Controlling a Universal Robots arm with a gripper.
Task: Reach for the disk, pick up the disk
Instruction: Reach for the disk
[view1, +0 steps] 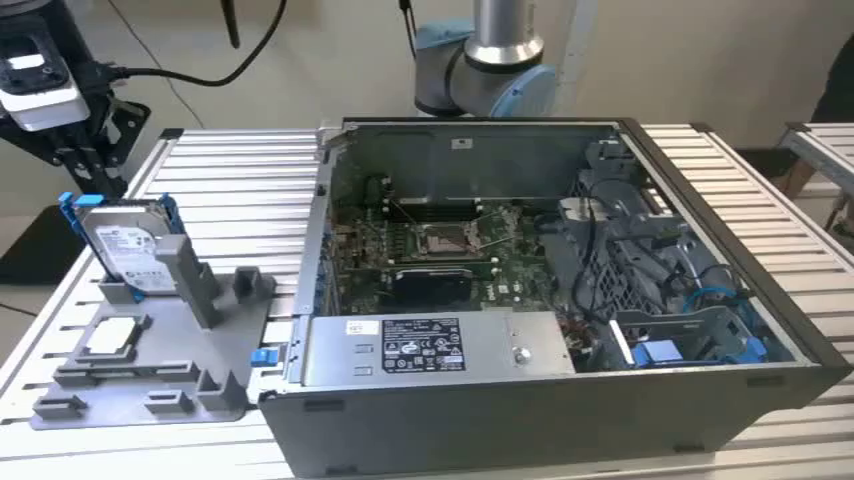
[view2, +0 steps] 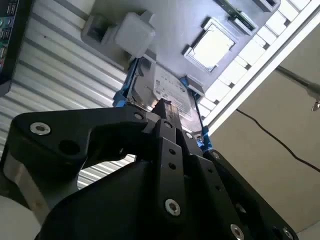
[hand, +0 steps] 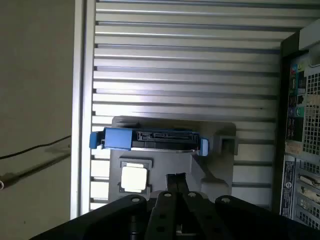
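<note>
Pincer (hand: 175, 176) closed, empty, above upright disk (hand: 150, 139) in grey holder (hand: 216, 169) — pale chip (hand: 134, 178) beside — computer case (view1: 534, 425) near.

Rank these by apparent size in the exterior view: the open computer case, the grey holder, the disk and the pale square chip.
1. computer case, by far the largest
2. grey holder
3. disk, standing upright in the holder
4. pale square chip, smallest

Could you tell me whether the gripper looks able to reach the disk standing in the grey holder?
Probably yes: the disk stands upright in the grey holder with its top edge bare, and the gripper hangs above it with nothing between them. The computer case sits well aside.
</note>
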